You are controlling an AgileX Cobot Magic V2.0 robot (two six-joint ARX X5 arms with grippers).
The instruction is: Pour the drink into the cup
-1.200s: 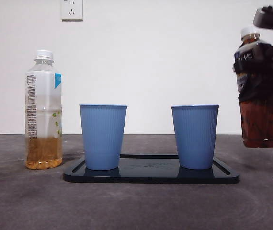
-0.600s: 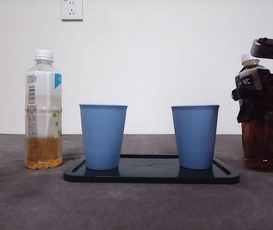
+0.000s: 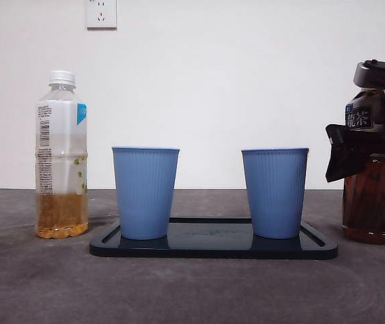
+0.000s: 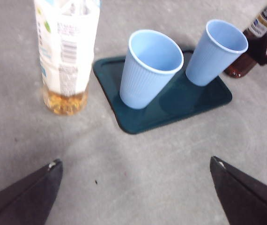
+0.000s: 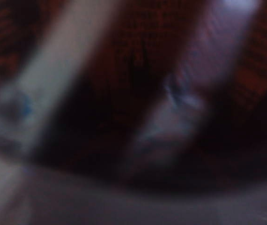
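A dark tea bottle stands on the table at the far right of the front view. My right gripper is open around it at label height and hides its cap. The right wrist view is filled by a blur of this bottle. Two empty blue cups, one on the left and one on the right, stand upright on a dark tray. My left gripper is open and empty, held back from the tray, with both cups ahead of it.
A clear bottle with a white label and some light tea stands left of the tray; it also shows in the left wrist view. The dark bottle shows beyond the tray there. A white wall stands behind the table.
The right gripper has lowered the dark tea bottle from above the table until it stands on the surface, now upright. Cups, tray and light bottle have not moved.
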